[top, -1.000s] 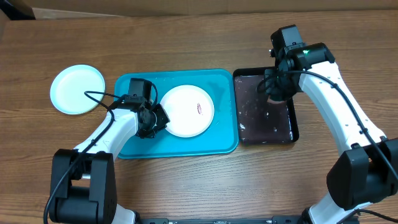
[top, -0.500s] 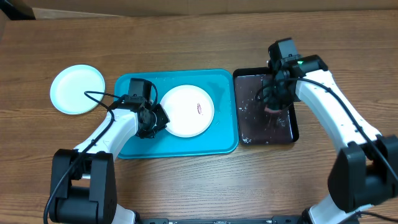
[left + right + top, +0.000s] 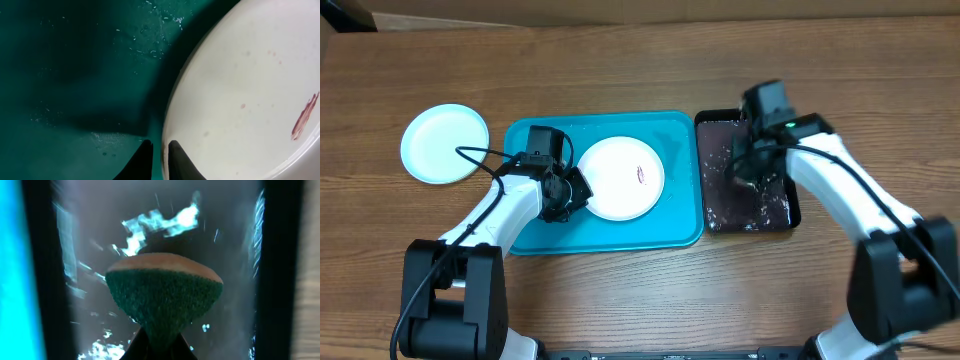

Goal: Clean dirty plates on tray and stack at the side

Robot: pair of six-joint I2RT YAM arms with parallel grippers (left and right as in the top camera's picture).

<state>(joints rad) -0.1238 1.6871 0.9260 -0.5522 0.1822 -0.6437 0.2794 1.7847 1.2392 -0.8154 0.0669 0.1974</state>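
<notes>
Turquoise tray [image 3: 660, 232] is sitting mid-table and carrying one white plate [image 3: 615, 185]. The plate's brown-red smear [image 3: 641, 176] is showing right of centre, not wiped yet. Left gripper [image 3: 161, 159] is pinching the plate's left rim, jaws narrow with the edge wedged between them. Can't tell if the plate is lying flat or is slightly lifted. Right gripper [image 3: 159, 344] is squeezing a sponge [image 3: 165, 292], green scrub face toward the camera and tan layer behind. It is hanging over the wet black tray [image 3: 720, 205] just right of the turquoise one. Light-blue-rimmed plate [image 3: 444, 143] is lying on the wooden table [image 3: 650, 300] left of the tray and apart from it. Can't tell if another plate is lying under it. Likely step: wetting the sponge before scrubbing the smear. Risks: the rim pinch is shallow, so sponge pressure on the far side could be sliding or tipping the plate out of the jaws. A soaked sponge could be dripping across the tray rim. The right arm crossing low could be clipping either tray's edge. A light wipe may only be spreading the smear.
</notes>
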